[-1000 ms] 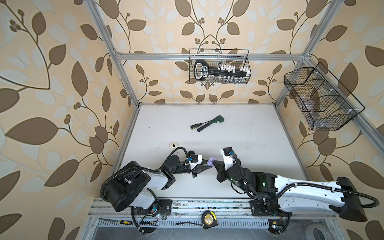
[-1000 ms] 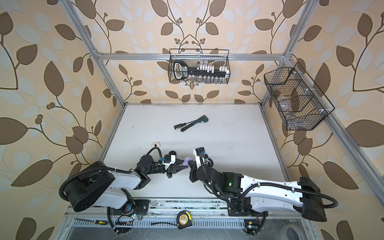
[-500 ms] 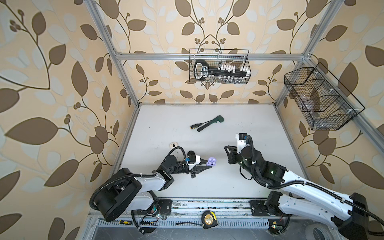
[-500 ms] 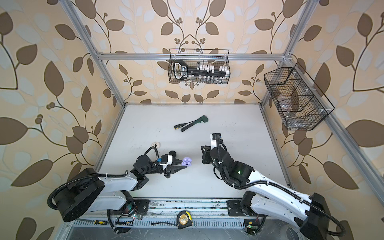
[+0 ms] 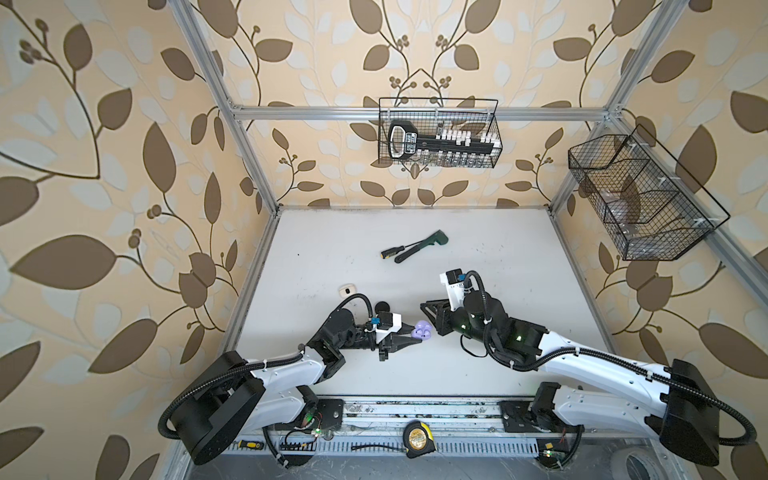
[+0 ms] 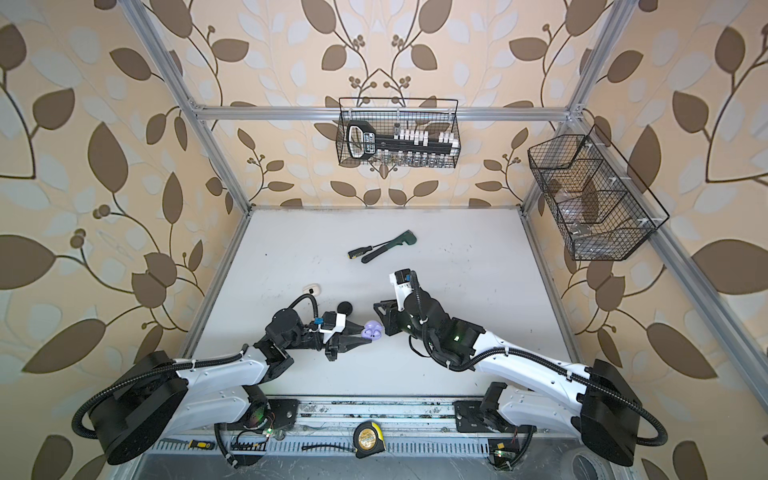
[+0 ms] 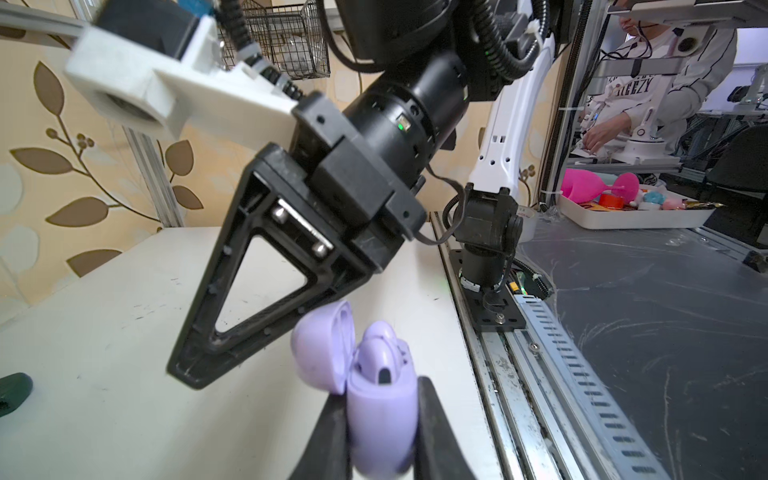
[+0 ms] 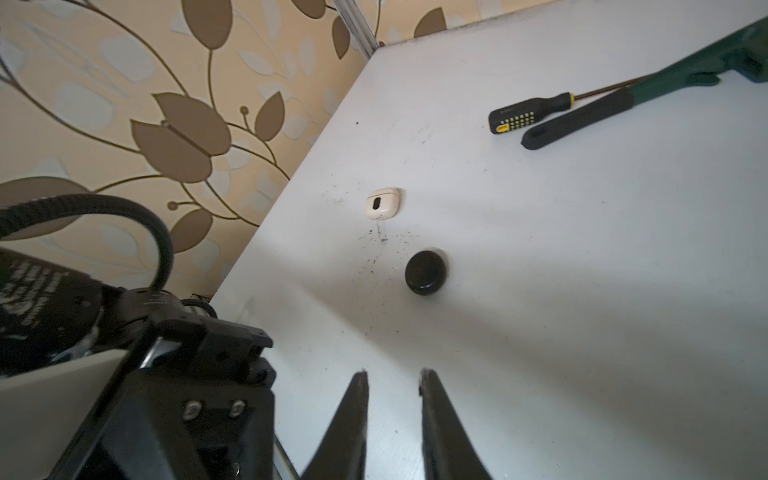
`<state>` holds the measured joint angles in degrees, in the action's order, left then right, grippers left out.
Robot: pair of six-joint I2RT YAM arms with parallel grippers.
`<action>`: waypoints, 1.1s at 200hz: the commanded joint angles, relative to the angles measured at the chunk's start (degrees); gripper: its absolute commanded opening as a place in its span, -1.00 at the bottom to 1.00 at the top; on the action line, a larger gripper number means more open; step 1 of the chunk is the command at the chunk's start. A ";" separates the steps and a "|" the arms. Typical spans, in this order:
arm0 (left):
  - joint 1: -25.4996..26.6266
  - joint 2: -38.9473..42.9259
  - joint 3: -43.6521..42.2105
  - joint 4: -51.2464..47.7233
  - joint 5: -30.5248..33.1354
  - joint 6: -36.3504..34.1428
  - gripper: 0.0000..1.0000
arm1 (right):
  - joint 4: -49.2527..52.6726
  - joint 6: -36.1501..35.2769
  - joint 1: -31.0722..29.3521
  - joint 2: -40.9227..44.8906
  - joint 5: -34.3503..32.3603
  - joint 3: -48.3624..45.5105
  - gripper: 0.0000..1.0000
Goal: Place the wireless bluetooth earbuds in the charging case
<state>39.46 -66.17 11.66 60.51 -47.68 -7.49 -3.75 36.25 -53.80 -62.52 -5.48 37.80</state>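
The left gripper [image 5: 410, 338] was clamped on the lilac charging case [image 7: 382, 432], its tapered black fingers [image 7: 328, 432] pressing the case's smooth, rounded matte body from both sides well above the table [image 8: 582, 291]. The domed lid [image 7: 322, 345] stood hinged open, and a lilac earbud [image 7: 380, 353] sat in the well, its glossy curved top and a small dark oval showing; whether a second lay beside it could not be told. The right gripper [image 8: 393, 380], a black plastic frame with triangular cut-outs, hung close to the case without touching it, its pointed jaws a narrow gap apart with nothing between them. Farther off on the scuffed white tabletop lay a cream, pebble-shaped case [image 8: 382, 203] with a dark oval mark and a black, puck-like round case [image 8: 427, 272], both closed. Beyond them rested a black-and-yellow-handled screwdriver [image 8: 528, 114] beside a green tool with a black rubbery grip [image 8: 582, 122].
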 commanded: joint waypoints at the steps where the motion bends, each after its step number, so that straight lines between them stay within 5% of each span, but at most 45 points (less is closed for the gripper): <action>1: 0.62 0.03 2.39 1.10 -1.80 -0.95 -1.00 | -3.78 -2.42 -1.93 2.25 0.19 -0.97 -0.52; 113: 0.62 0.33 2.83 -0.39 -2.28 -1.48 -1.00 | -0.62 -3.41 -4.51 8.79 -7.17 -5.54 -0.61; 220: 0.70 0.32 2.84 -0.29 -3.48 -1.46 -1.00 | -1.31 -3.70 -2.15 1.42 0.11 -3.00 -0.64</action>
<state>39.46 -66.87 12.56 58.22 -49.52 -7.77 -4.78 33.28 -55.44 -60.88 -7.42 33.21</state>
